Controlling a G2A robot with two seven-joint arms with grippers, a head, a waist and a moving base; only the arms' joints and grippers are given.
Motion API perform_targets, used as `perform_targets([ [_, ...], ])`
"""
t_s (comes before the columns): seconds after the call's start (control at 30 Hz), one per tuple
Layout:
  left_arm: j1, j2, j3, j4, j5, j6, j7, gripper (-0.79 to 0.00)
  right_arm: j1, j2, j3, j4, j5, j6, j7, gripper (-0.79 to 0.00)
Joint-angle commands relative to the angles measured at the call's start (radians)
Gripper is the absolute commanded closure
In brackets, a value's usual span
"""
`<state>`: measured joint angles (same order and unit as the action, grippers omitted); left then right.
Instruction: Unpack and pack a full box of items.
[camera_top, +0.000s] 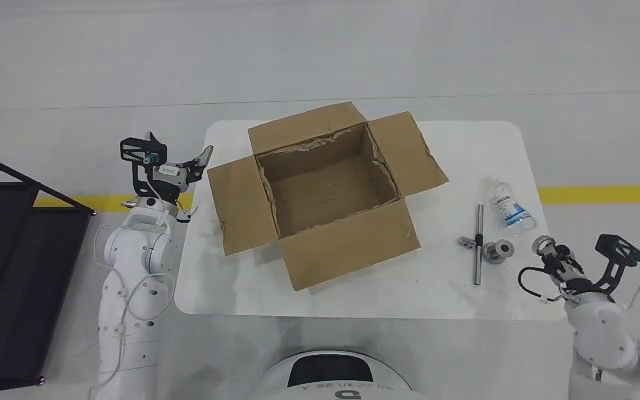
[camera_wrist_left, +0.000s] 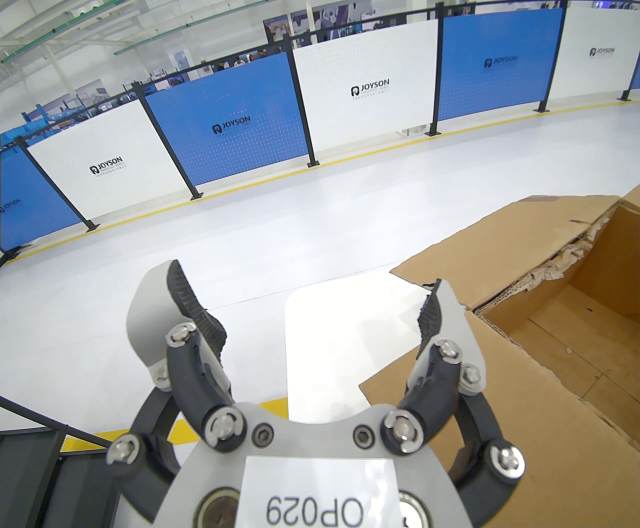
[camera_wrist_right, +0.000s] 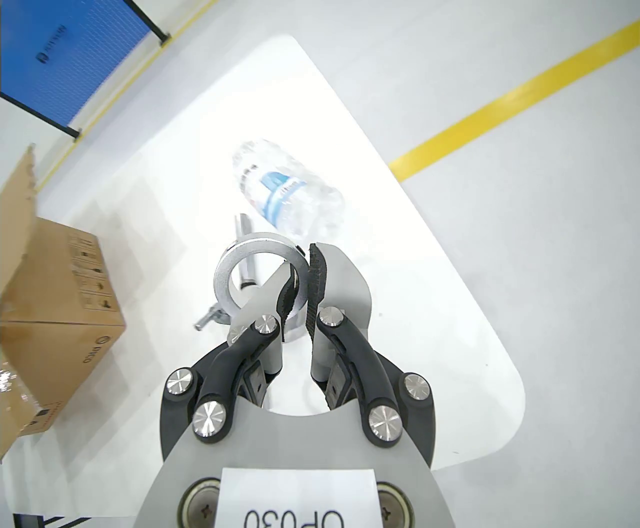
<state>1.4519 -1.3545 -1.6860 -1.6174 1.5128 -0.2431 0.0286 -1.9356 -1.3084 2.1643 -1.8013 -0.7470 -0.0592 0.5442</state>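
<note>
Two fingers (camera_wrist_right: 316, 280) of the right gripper (camera_wrist_right: 301, 282) pinch the wall of a metal ring (camera_wrist_right: 223, 282), one ribbed black pad inside the hole and one outside. I judge this grip is chosen because the ring is smooth and round, and its thin wall gives two faces to press. The ring is bright, grey and rigid. It hangs near the right edge of the counter (camera_wrist_right: 400, 300), close to the things laid out there. These are a thin steel rod (camera_top: 479, 245) with small metal fittings (camera_top: 498, 250) beside it, and a clear plastic bottle (camera_wrist_right: 287, 192) lying on its side, crinkled, with a blue-and-white label. They lie a little apart, probably so that each can be taken again one by one.

The left gripper (camera_wrist_left: 310, 300) has its fingers spread wide with nothing between them. It stands at the left edge of the counter, just beside the left flap of the box (camera_wrist_left: 525, 400). The box is brown corrugated cardboard, and all four flaps are folded outward, so the opening is free. Its inner edge is torn and ragged, and the inside that I can see shows only the bare bottom. The unpacking seems nearly finished.
</note>
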Motion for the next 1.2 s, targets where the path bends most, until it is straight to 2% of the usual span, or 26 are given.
perform_targets([
  [0.0, 0.0, 0.0, 0.0, 0.0, 0.0, 0.0, 0.0, -0.785, 0.062, 0.01, -0.01, 0.064, -0.044, 0.021, 0.064, 0.0],
  [0.1, 0.0, 0.0, 0.0, 0.0, 0.0, 0.0, 0.0, -0.785, 0.131, 0.023, -0.029, 0.136, -0.118, 0.036, 0.119, 0.0],
  [0.27, 0.0, 0.0, 0.0, 0.0, 0.0, 0.0, 0.0, -0.785, 0.185, 0.032, -0.062, 0.197, -0.2, 0.066, 0.138, 0.0],
  [0.47, 0.0, 0.0, 0.0, 0.0, 0.0, 0.0, 0.0, -0.785, 0.199, 0.039, -0.064, 0.223, -0.249, 0.098, 0.151, 0.0],
  [0.7, 0.0, 0.0, 0.0, 0.0, 0.0, 0.0, 0.0, -0.785, 0.177, 0.042, -0.076, 0.209, -0.269, 0.085, 0.157, 0.0],
  [0.83, 0.0, 0.0, 0.0, 0.0, 0.0, 0.0, 0.0, -0.785, 0.162, 0.041, -0.088, 0.189, -0.274, 0.094, 0.16, -0.132],
  [0.97, 0.0, 0.0, 0.0, 0.0, 0.0, 0.0, 0.0, -0.785, 0.152, 0.041, -0.096, 0.175, -0.281, 0.102, 0.162, -0.191],
  [1.0, 0.0, 0.0, 0.0, 0.0, 0.0, 0.0, 0.0, -0.785, 0.15, 0.041, -0.097, 0.173, -0.282, 0.103, 0.164, -0.24],
  [1.17, 0.0, 0.0, 0.0, 0.0, 0.0, 0.0, 0.0, -0.785, 0.138, 0.041, -0.093, 0.147, -0.269, 0.111, 0.16, -0.348],
])
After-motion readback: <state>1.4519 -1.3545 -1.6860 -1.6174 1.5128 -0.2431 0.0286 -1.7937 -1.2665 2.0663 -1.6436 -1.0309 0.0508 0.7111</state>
